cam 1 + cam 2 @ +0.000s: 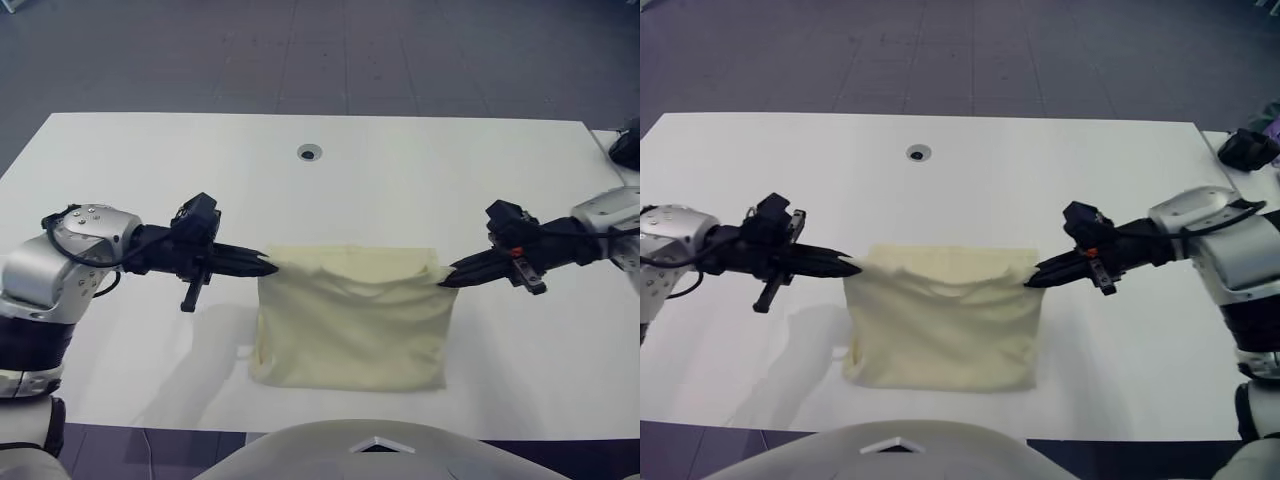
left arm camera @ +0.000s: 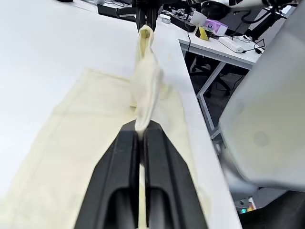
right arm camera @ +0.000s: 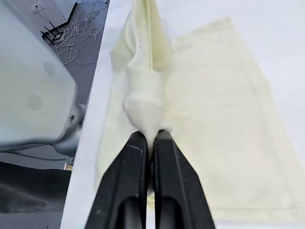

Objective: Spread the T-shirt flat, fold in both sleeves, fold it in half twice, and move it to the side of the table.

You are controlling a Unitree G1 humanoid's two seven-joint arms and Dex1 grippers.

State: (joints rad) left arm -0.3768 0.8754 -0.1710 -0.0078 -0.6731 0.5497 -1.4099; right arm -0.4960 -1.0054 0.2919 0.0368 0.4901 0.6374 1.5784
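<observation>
- The T-shirt [image 1: 350, 330] is judged to be light, soft and limp (it sags between its two held corners and bunches where it is pinched). It can be expected to drape and wrinkle rather than keep a shape.
- A thin pinch of such cloth may slip, so hold is best taken at the corners or along a folded edge, with all layers caught together.
- The cloth is seen as plain and pale yellow, gathered into a roughly rectangular shape of more than one layer. A curved edge, probably the neckline, is seen near the top middle.
- Its upper edge is raised off the desk [image 1: 400, 170] at both top corners, while the lower part is laid on the desk, midway across and near the front edge.
- The left jaws are closed tight on the shirt's left top corner, and the right jaws on its right top corner; a small bunch of cloth is pinched in each.
</observation>
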